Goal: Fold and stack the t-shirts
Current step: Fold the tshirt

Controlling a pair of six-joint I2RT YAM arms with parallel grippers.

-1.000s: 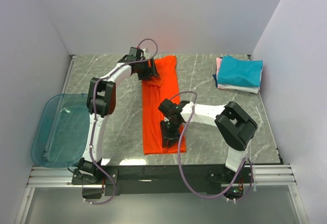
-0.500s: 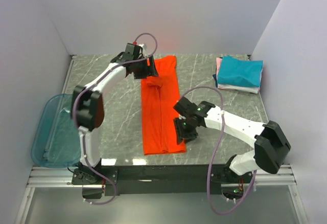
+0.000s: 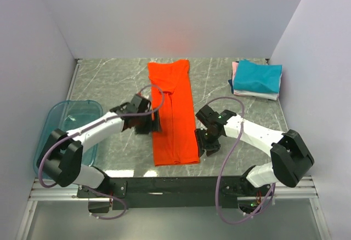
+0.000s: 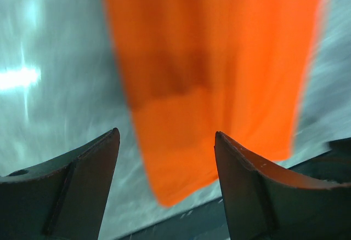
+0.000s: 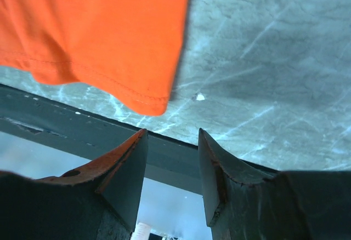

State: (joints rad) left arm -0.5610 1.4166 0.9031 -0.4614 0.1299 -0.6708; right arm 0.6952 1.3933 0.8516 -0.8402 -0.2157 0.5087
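The orange-red t-shirt (image 3: 173, 111) lies flat as a long narrow strip down the middle of the table, its sides folded in. It also shows in the left wrist view (image 4: 219, 64) and in the right wrist view (image 5: 93, 32). My left gripper (image 3: 156, 123) is open and empty at the strip's left edge, near its lower half. My right gripper (image 3: 206, 144) is open and empty just right of the strip's near right corner. A stack of folded shirts, teal (image 3: 259, 76) on top of white and pink, sits at the back right.
A translucent blue-green bin (image 3: 66, 136) hangs over the table's left edge. The black front rail (image 3: 164, 185) runs along the near edge, close under the shirt's hem. Grey walls close in the table on three sides.
My left arm has let go of the shirt's far end and swung back to its left side. The collar end now lies flat. My right gripper has moved off the cloth to the right.
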